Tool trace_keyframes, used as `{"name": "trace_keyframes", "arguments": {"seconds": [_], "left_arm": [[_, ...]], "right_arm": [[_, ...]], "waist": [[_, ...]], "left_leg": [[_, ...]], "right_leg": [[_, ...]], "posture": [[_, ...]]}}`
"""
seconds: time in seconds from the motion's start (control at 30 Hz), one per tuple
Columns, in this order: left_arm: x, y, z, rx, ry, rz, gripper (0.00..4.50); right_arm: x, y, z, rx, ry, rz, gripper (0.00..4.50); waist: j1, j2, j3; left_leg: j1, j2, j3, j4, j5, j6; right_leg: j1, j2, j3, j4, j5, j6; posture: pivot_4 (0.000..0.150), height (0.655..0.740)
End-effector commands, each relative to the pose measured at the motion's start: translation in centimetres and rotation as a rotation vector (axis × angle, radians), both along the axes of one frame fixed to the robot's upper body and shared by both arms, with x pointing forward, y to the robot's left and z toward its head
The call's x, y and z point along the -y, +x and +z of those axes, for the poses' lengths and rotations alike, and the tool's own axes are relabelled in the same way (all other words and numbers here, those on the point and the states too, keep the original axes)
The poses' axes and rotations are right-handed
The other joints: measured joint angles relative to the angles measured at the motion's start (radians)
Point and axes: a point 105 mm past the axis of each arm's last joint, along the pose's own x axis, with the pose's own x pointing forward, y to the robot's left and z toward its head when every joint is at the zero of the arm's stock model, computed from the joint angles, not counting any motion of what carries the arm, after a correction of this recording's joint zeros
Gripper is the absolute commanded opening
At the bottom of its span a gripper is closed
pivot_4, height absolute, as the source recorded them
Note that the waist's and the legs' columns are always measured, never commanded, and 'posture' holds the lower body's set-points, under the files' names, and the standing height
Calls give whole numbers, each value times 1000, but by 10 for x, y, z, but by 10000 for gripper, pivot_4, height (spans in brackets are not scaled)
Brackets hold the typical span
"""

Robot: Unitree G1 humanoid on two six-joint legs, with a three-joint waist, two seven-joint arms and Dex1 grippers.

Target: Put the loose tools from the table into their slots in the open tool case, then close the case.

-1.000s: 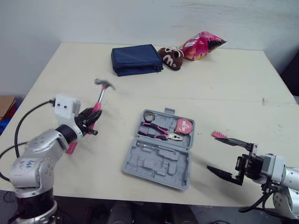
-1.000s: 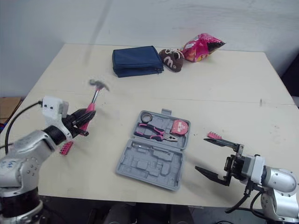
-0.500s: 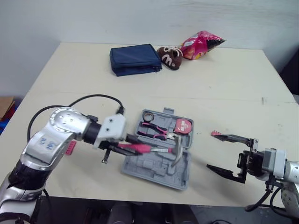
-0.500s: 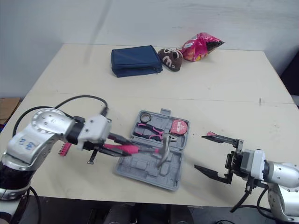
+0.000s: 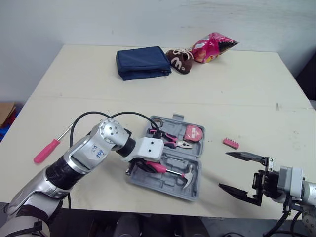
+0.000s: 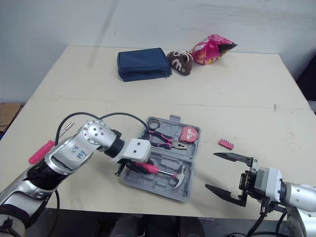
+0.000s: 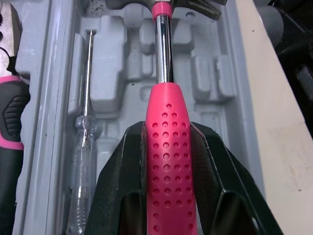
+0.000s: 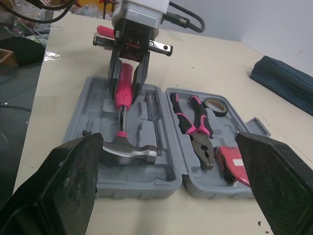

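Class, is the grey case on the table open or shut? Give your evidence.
Open. The case lies with both halves spread flat, and the pliers and tape measure show inside.

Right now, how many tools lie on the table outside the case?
2: a pink screwdriver left of the tool case, a pink bit strip right of it. The left arm may hide more.
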Motion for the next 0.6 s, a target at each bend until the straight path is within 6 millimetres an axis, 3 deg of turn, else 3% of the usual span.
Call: {"name": "trace_keyframes", "arguments": {"seconds": [0.03, 0.3, 0.6], "left_arm": [[5, 2, 4, 35, 7, -5, 5784], [7, 7, 0, 37, 51, -26, 5784], [9, 10, -3, 56, 49, -30, 5784]], "right_arm": [[8, -8, -1, 33, -8, -11, 45000], [30, -25, -21, 25, -8, -42, 45000], [31, -29, -33, 28, -7, -48, 45000]], "waist": [[-1, 0, 0], [-2, 0, 0], [-1, 1, 0]], "left_leg": [[0, 0, 0, 0, 0, 0], [1, 0, 0, 1, 0, 0], [2, 0, 0, 1, 0, 0]], "right_leg": [[0, 0, 0, 0, 0, 0], [1, 0, 0, 0, 0, 0], [1, -1, 1, 2, 0, -1]], "posture": [[1500, 7400], [1500, 7400], [1500, 7400]]}}
